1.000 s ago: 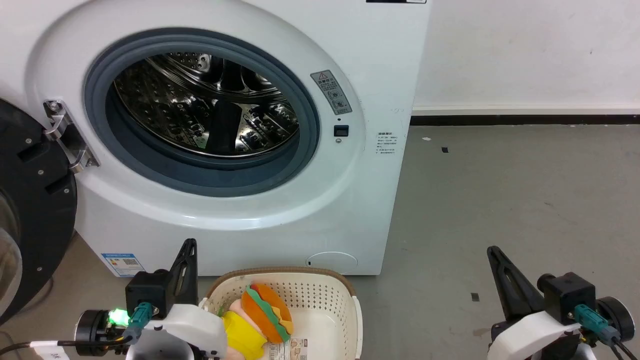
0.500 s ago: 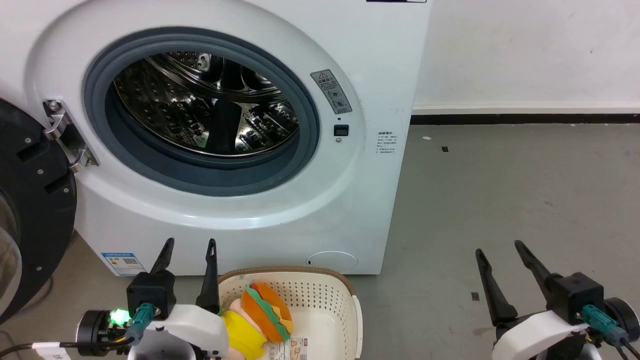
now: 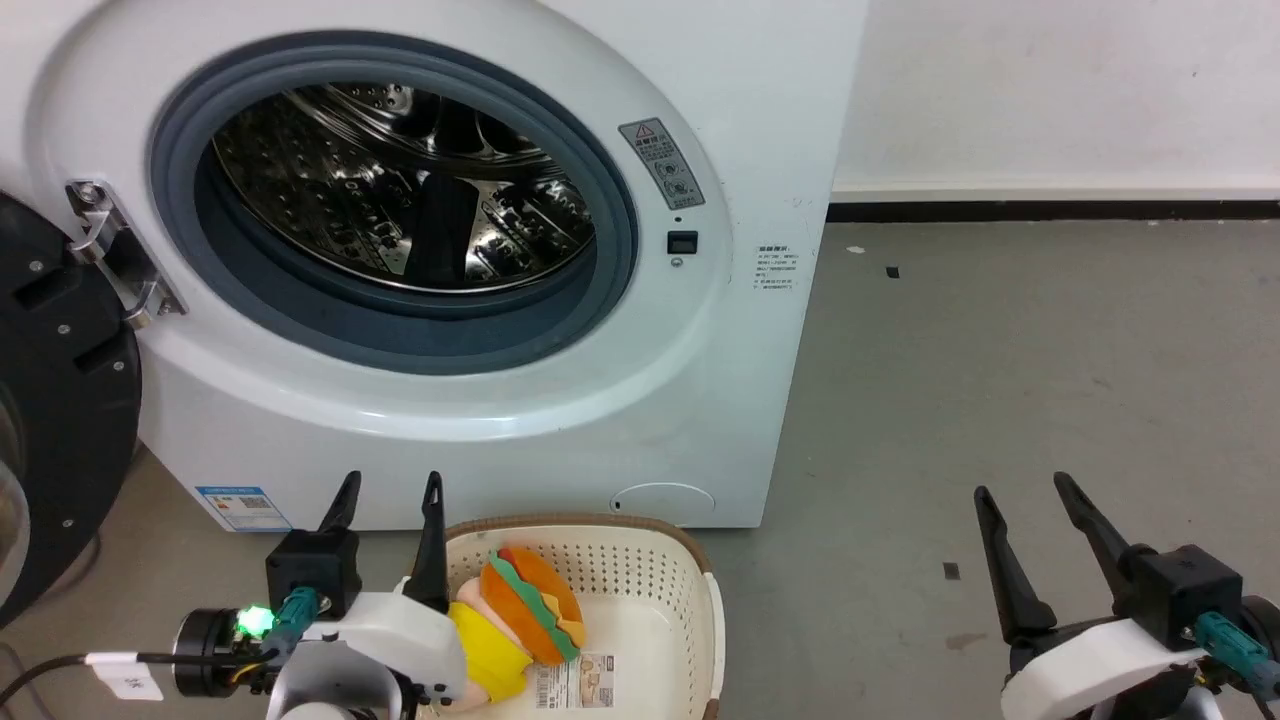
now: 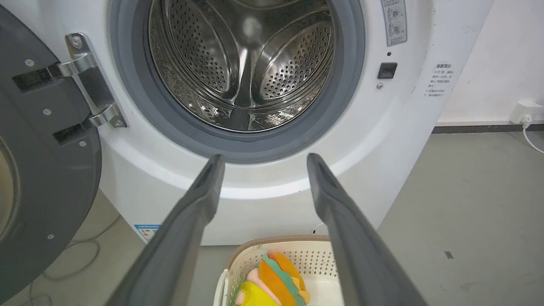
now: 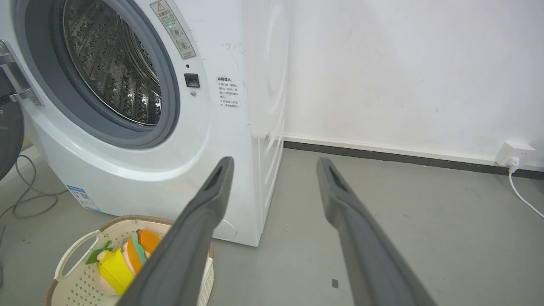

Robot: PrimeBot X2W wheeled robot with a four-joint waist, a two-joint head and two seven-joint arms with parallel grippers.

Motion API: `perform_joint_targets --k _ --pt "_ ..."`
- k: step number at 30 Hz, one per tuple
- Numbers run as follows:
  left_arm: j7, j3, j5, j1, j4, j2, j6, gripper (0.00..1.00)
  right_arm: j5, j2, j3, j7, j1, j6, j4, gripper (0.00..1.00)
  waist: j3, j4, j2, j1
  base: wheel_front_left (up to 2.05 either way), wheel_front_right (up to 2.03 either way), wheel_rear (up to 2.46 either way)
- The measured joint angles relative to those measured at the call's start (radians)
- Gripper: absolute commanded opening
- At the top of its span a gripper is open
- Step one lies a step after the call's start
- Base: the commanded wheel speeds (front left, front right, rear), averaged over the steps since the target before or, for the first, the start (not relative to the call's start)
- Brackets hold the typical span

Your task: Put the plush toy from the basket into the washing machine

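Jaws of left claw [image 3: 391,479] and right claw [image 3: 1022,485] now stand apart, shut a second ago.

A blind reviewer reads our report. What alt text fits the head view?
A white washing machine stands with its black door open and steel drum exposed; before it, a cream basket on the grey floor holds the plush toy. Both grippers are open: left gripper by the basket, right gripper over floor.
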Motion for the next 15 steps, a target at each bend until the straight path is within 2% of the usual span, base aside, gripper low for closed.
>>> perform_joint_targets --k 4,15 --pt "-0.007 -0.007 -0.014 -0.053 0.099 0.0 -0.018 1.0 0.018 0.0 -0.012 -0.012 -0.012 0.0 -0.003 1.0 0.033 -0.005 0.0 0.0001 0.0 0.0 0.0" --pt "-0.012 -0.013 -0.044 -0.157 0.268 0.003 -0.031 1.0 0.046 0.0 -0.027 -0.034 -0.052 0.0 -0.01 1.0 0.112 -0.019 0.0 0.0001 0.0 0.0 0.0"
